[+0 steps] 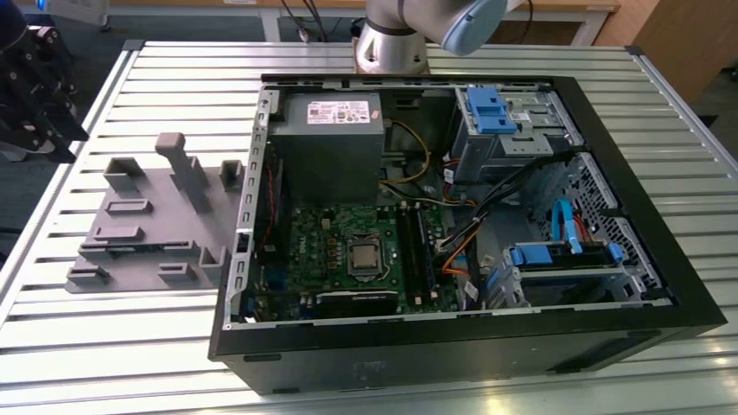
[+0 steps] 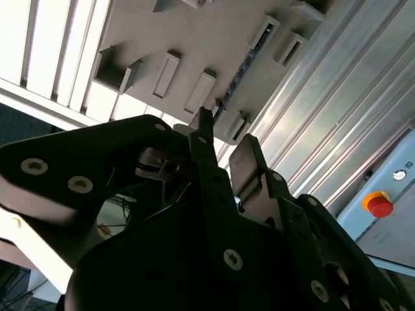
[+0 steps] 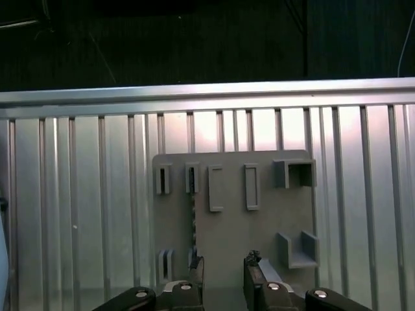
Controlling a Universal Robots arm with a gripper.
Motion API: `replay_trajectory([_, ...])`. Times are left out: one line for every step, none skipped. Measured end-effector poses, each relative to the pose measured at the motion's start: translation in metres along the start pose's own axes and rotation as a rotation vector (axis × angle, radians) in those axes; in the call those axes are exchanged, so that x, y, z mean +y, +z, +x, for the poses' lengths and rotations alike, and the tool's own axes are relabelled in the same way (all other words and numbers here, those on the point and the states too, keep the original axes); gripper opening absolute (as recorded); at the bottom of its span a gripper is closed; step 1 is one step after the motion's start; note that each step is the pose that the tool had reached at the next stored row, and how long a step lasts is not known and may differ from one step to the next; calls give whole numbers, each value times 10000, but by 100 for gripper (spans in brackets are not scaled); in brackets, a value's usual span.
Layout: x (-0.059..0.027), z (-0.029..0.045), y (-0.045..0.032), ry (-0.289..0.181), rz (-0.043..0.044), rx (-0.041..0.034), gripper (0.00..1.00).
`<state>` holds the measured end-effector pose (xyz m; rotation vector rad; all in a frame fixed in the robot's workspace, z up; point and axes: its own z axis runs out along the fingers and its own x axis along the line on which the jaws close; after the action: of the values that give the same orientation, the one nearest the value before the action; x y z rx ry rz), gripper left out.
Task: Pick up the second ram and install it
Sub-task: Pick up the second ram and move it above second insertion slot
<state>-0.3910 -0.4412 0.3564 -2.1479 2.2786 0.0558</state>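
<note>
The second ram [image 3: 192,223] stands edge-on as a thin dark strip in the grey fixture [image 3: 266,227], held between small slot blocks. In the second wrist view the ram [image 2: 243,68] shows as a dark line across the fixture [image 2: 194,32]. My gripper [image 3: 224,275] hangs above the fixture, open, with nothing between its fingers [image 3: 196,272]. One finger lines up with the end of the ram, and the gap lies beside it. Seen from the second wrist view, the gripper [image 2: 224,137] is apart from the fixture.
In the exterior view the grey fixture [image 1: 150,216] lies on the slatted metal table [image 1: 138,346], at the exterior view's left of the open computer case [image 1: 645,259]. The black memory slots [image 1: 412,246] sit beside the processor socket [image 1: 365,256]. The arm's base [image 1: 390,47] stands behind the case.
</note>
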Motion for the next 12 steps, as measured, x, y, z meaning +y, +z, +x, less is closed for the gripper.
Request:
replay_trajectory([8,1,1,0,0,1,38])
replay_trajectory([15,1,4,-1,2,1,38])
replay_trajectory([20,2,7,-1,6,-1,38])
replay_trajectory([23,2,11,-1,8,-1,38])
replay_trajectory([24,2,15,-2,10,-1,38])
replay_trajectory([25,2,18,-1,9,0,38])
replay_trajectory([26,2,20,0,11,0,38])
replay_trajectory([26,2,23,-1,25,-1,38])
replay_trajectory([26,3,39,-1,25,-1,38])
replay_trajectory([26,3,40,-2,25,-1,38])
replay_trajectory([26,3,42,-1,25,-1,38])
replay_trajectory([26,3,44,-1,25,-1,38])
